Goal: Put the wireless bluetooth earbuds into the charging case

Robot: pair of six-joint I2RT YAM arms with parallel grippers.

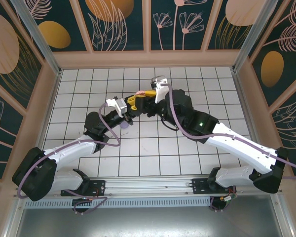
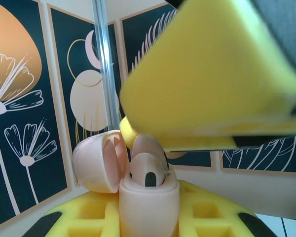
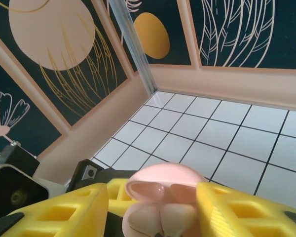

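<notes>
L tool (image 2: 149,219) gripping pink case (image 2: 148,200), earbuds (image 2: 147,169) inside

Earbuds (image 2: 147,170) lie in the charging case (image 2: 149,205), within the left hand (image 2: 148,224), between fingers (image 3: 239,210) of the right hand (image 3: 155,215).

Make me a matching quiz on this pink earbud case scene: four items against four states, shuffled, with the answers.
Items:
1. left gripper
2. right gripper
3. lid of the pink charging case
4. pink earbud

States:
A. sitting in the case
B. hinged open
C. shut on the case
D. open, one finger on either side of the case

Pairs: 1-C, 2-D, 3-B, 4-A
</notes>
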